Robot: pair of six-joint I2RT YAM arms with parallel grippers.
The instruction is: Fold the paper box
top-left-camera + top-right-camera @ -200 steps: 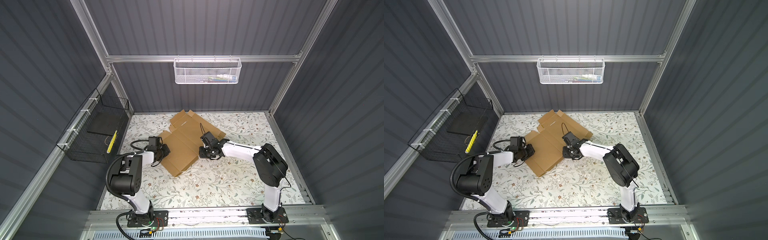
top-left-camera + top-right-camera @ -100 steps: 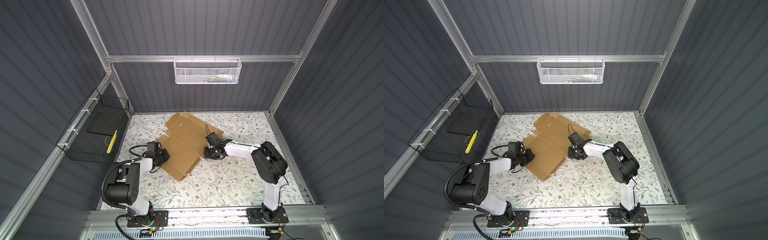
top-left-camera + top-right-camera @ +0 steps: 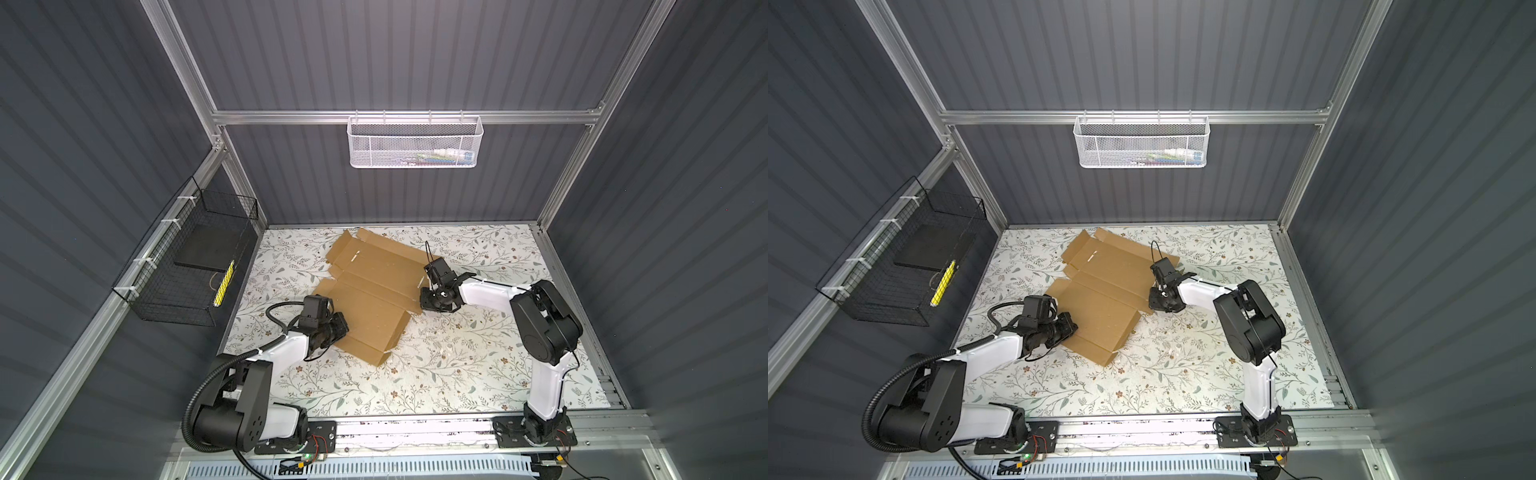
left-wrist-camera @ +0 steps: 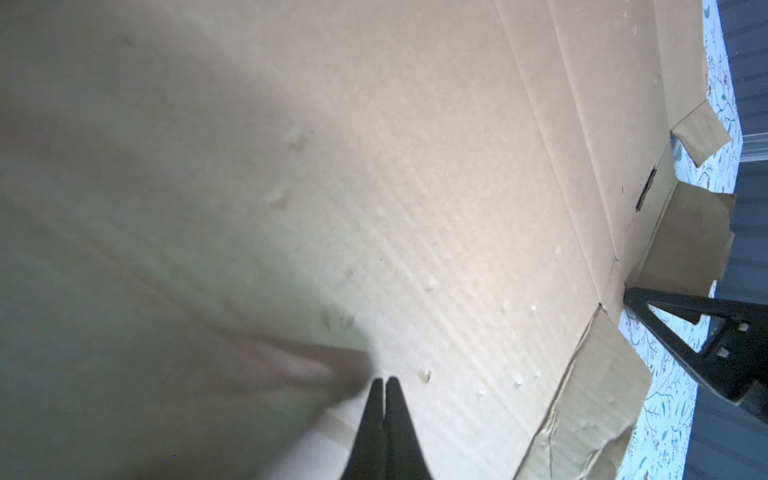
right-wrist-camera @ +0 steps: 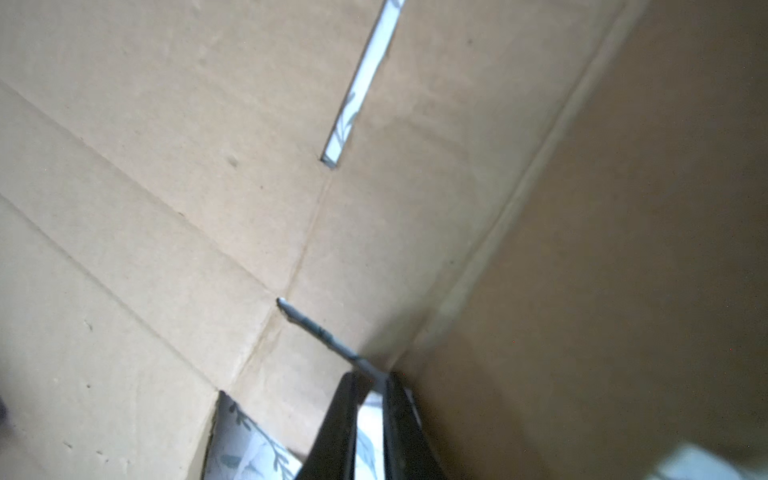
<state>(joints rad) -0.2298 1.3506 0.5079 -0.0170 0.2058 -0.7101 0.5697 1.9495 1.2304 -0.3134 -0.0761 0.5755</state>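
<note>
While the closed left gripper [image 3: 341, 327] is pinning the paper box [image 3: 374, 286], the right gripper [image 3: 423, 297] is helping turn it flat on the table.

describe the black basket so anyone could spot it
On the left wall beside the floral table, the black wire basket hangs from an aluminium rail. Unlike the white mesh basket on the back wall, it is coarse-gridded and holds a yellow strip.
</note>
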